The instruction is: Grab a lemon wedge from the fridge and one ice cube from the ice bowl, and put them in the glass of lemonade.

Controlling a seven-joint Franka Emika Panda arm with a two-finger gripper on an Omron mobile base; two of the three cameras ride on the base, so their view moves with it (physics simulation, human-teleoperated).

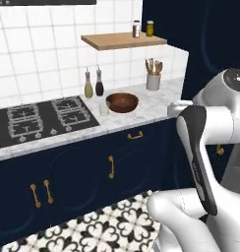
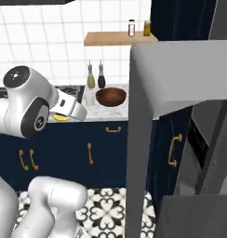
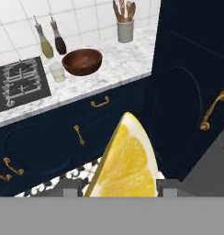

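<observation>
We see our pincer (image 3: 123, 190) pinching the lemon wedge (image 3: 125, 163), up in the air in front of the navy cabinets. The glass of lemonade (image 3: 57, 72) sits on the bench (image 3: 127, 59), just beside the brown bowl (image 3: 82, 61).

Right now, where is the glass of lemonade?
The glass of lemonade stands on the marble counter, just left of the brown bowl, in front of the two bottles and right of the stove.

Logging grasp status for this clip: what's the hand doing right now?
Hand: closed on the lemon wedge, which sits between its fingertips, carried in the air short of the counter.
</observation>
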